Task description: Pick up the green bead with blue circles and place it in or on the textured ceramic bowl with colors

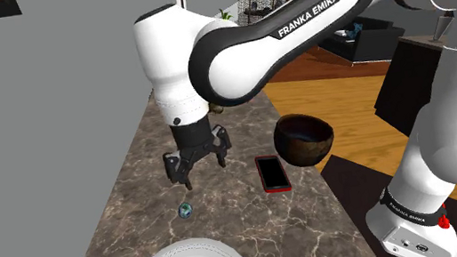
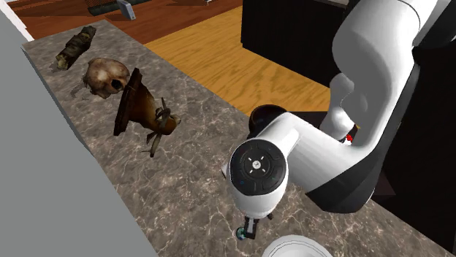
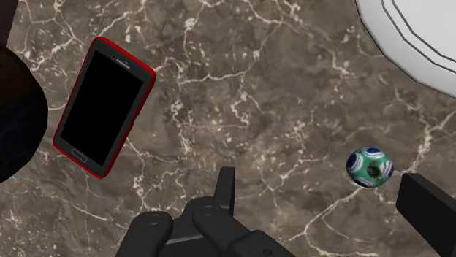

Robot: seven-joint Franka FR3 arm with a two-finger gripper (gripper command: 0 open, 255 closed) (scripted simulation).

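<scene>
Since the bead (image 3: 370, 167) sits close to one finger of your wide-open gripper (image 3: 321, 193), descending could knock it rolling.

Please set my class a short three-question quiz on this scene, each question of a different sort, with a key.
1. True or false: the gripper is shut on the bead.
2. What lies on the counter between the bead and the bowl? A) a phone B) a mug C) a spoon
3. Fill the gap: the phone's case is ___.

Key: 1 false, the fingers stand open above the counter and the bead lies free; 2 A; 3 red.
</scene>
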